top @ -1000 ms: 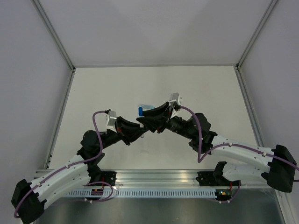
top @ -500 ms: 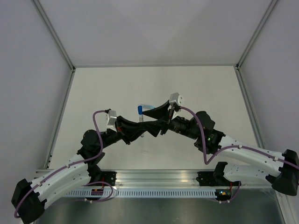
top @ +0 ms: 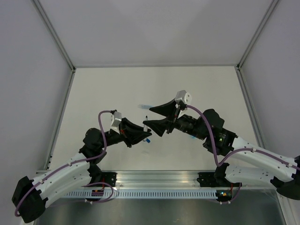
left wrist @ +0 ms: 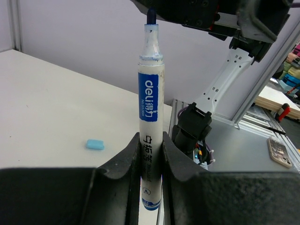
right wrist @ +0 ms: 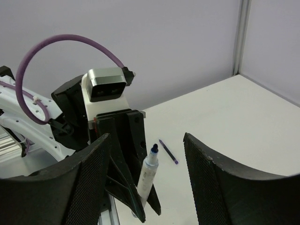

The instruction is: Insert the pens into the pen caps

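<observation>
Left gripper (left wrist: 151, 145) clamps the bare-tipped white pen (left wrist: 151, 98); right gripper (right wrist: 146, 138) gapes empty; pale cap (left wrist: 95, 144) lies on the table, unfitted.

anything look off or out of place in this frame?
Nothing damaged or spilled. One oddity: the white marker, clamped in the left gripper, has a bare tip, yet the right gripper facing it is open and empty. A pale blue cap lies loose on the table, as does the slim dark pen.
</observation>
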Controlling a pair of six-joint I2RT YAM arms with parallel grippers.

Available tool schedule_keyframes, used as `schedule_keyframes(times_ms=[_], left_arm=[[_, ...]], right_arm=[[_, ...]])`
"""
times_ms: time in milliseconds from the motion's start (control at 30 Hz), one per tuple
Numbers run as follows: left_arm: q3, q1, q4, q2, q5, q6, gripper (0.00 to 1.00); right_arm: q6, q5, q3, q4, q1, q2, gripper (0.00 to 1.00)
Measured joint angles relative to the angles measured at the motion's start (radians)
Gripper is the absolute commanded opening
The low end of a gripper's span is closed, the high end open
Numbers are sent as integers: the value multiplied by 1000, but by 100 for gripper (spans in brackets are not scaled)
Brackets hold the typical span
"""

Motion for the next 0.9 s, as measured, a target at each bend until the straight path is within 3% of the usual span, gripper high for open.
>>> schedule_keyframes(times_ms=[267, 667, 900], left_arm=[[6, 0, -27, -1, -43, 2, 2], [51, 2, -264, -11, -429, 6, 2], [88, 5, -377, -7, -583, 6, 2]], right_arm=[[-3, 167, 1, -74, 0, -60, 67], [201, 588, 92, -484, 0, 40, 65], [378, 728, -2, -675, 0, -9, 65]])
